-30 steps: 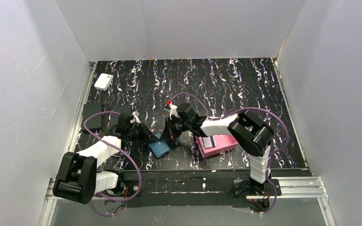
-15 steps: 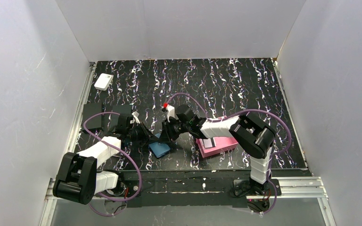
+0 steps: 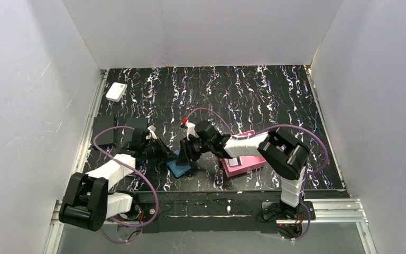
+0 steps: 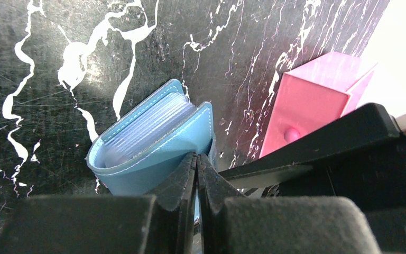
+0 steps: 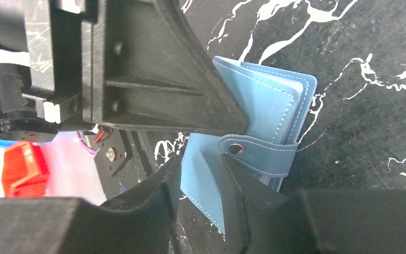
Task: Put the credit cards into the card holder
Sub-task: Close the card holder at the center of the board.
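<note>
The teal-blue card holder (image 3: pixel 180 167) lies on the mat between both arms. In the left wrist view the card holder (image 4: pixel 153 137) gapes slightly, pale pockets showing, and my left gripper (image 4: pixel 196 159) is shut on the edge of its cover. From the right wrist view, my right gripper (image 5: pixel 201 177) is open, its fingers standing either side of a loose blue cover flap of the card holder (image 5: pixel 267 103), just below the snap tab (image 5: pixel 259 153). A grey-white credit card (image 3: pixel 234 161) lies in the pink tray (image 3: pixel 251 164), partly under the right arm.
The pink tray (image 4: pixel 317 90) stands close to the right of the holder. Two matte black slabs (image 3: pixel 117 130) lie at the left behind the left arm. A small white box (image 3: pixel 116 91) sits at the far left. White walls enclose the mat.
My right gripper has opened from shut and shifted slightly left and nearer over the card holder. The left gripper stays clamped in place.
</note>
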You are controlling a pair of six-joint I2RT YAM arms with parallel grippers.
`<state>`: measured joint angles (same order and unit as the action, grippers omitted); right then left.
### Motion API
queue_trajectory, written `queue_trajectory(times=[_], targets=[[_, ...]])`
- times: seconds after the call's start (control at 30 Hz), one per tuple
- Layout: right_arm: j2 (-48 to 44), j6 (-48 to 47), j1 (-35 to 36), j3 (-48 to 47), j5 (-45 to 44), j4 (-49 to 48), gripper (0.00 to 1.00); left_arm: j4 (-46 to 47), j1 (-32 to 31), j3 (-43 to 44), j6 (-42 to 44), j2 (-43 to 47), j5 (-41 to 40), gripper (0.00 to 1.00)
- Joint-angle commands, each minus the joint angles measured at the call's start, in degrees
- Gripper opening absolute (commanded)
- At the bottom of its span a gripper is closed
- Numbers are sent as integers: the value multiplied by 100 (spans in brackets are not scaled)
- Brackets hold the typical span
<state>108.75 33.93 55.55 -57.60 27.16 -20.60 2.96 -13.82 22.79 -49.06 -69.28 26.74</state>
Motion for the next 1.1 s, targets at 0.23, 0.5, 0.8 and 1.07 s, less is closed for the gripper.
queue_trajectory(times=[0.23,0.5,0.8,1.07], targets=[[-486,-1129,123,-269,-824,1124,48,-658,-41,-283,235,-108,-592,1],[-766,-1305,115,-548,-1242,1817,52,-737,-40,-214,270,-55,-550,0],[-1000,-1171,114,-908,-1977,2700,56,-734,-40,-258,260,-26,-561,0],[-814,-1348,284,-1229,-2092,2809,52,-722,-43,-231,257,-91,-573,0]])
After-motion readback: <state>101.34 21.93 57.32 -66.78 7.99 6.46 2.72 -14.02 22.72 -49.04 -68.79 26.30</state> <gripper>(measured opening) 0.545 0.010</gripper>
